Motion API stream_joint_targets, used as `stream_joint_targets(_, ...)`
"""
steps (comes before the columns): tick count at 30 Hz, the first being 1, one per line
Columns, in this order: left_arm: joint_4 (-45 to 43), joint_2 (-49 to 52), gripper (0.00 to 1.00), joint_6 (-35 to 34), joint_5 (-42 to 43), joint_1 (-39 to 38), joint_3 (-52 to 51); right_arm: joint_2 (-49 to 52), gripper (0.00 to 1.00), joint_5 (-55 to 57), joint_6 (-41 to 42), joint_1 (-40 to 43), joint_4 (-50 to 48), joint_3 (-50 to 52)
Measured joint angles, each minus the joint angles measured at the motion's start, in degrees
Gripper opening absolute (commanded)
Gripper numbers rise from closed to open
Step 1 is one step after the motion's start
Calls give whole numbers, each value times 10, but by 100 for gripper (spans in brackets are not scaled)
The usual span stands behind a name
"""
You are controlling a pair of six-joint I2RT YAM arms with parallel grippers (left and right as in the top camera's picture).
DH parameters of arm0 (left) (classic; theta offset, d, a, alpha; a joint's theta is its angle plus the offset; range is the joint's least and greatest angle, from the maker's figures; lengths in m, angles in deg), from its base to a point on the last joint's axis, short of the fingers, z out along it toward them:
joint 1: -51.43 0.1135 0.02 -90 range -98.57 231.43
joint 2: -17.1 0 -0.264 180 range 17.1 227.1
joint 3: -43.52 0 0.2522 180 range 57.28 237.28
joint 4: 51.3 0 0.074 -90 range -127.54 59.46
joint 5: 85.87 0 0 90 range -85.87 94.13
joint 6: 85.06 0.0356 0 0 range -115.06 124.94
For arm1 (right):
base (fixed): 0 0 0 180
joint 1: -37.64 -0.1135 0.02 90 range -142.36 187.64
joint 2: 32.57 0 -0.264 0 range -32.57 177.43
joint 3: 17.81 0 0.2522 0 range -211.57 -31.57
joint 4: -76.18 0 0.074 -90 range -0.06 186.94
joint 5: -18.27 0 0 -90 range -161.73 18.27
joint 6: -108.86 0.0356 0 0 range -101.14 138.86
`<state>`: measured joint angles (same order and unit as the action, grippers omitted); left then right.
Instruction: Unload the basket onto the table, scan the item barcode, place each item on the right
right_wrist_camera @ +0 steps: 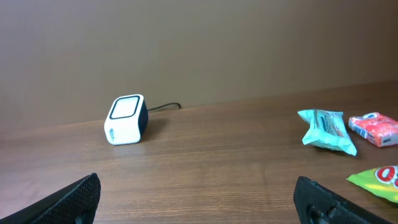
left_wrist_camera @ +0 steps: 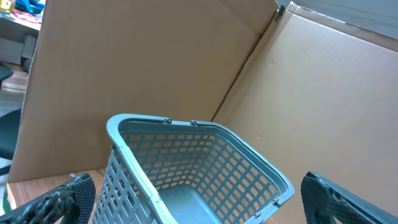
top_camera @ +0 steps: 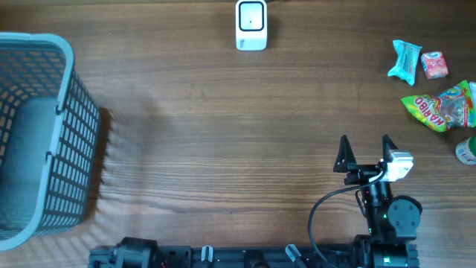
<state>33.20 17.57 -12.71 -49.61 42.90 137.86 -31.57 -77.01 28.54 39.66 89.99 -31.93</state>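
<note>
A white barcode scanner (top_camera: 251,24) with a dark face stands at the far middle of the table, and the right wrist view shows the scanner (right_wrist_camera: 126,119) ahead to the left. The items lie at the far right: a teal packet (top_camera: 406,61), a small red packet (top_camera: 434,65) and a green Haribo bag (top_camera: 440,106). My right gripper (top_camera: 365,141) is open and empty near the front edge, well short of them. In its own view the right gripper (right_wrist_camera: 196,186) has bare wood between its fingers. My left gripper (left_wrist_camera: 196,186) is open, facing the basket (left_wrist_camera: 186,124).
A grey-blue mesh basket (top_camera: 78,126) stands at the left edge and looks empty. A white and green container (top_camera: 467,150) peeks in at the right edge. Brown cardboard walls (left_wrist_camera: 155,62) stand behind the table. The scanner's cable (right_wrist_camera: 163,106) trails behind it.
</note>
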Motion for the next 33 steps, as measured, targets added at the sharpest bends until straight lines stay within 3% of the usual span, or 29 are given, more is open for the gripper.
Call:
stream_joint_targets(19,0,0,100,0,1,0,0,0,99,4,2,0,0,0)
stream_joint_targets(22,2,0,100,0,37,0,0,0,100,4,2,0,0,0)
stream_joint_targets(24,-3,0,100,0,140,-3,-9,0,100,4,2,0,0,0)
stream_joint_targets(26,-43,0,100,0,206,-3,-36,0,100,4,2,0,0,0)
stream_joint_targets(30,-174,2,100,0,307,38,-186,-1,100,4,2,0,0,0)
stream_joint_targets(33,-341,3,100,0,368,48,-337,-1,100,4,2,0,0,0)
